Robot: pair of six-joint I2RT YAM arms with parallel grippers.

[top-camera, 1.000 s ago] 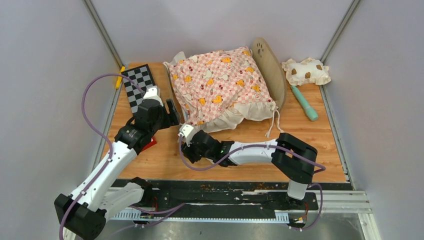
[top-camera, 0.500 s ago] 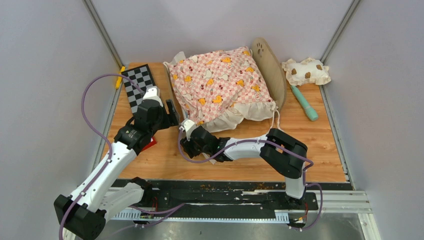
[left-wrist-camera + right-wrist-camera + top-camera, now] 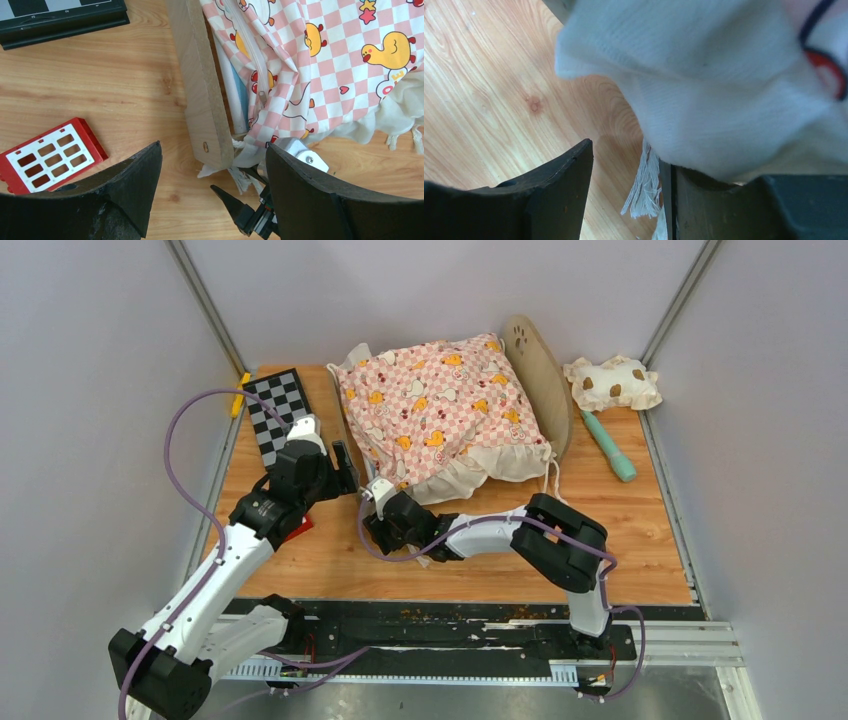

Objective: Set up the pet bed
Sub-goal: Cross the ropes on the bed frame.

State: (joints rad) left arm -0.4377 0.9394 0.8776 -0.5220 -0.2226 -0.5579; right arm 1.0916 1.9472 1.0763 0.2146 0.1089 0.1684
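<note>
The pet bed (image 3: 537, 375), a light-wood frame with a paw-print headboard, stands at the back of the table. A pink checkered cushion (image 3: 440, 410) lies over it. In the left wrist view its side rail (image 3: 202, 100) and a strip of striped base (image 3: 236, 95) show beside the cushion (image 3: 320, 60). My left gripper (image 3: 345, 468) is open at the bed's near-left corner, the rail's end ahead of its fingers (image 3: 214, 146). My right gripper (image 3: 370, 508) is open under the cushion's white ruffle (image 3: 724, 100). A fringe (image 3: 644, 190) hangs between its fingers (image 3: 629, 155).
A cream spotted pillow (image 3: 612, 382) and a teal stick (image 3: 608, 445) lie at the back right. A checkerboard (image 3: 277, 410) and a red block (image 3: 297, 530) lie left of the bed. Grey walls close in both sides.
My right arm has lowered its gripper to the table at the bed's near-left corner under the ruffle, its jaws a little wider. The left arm has not moved.
</note>
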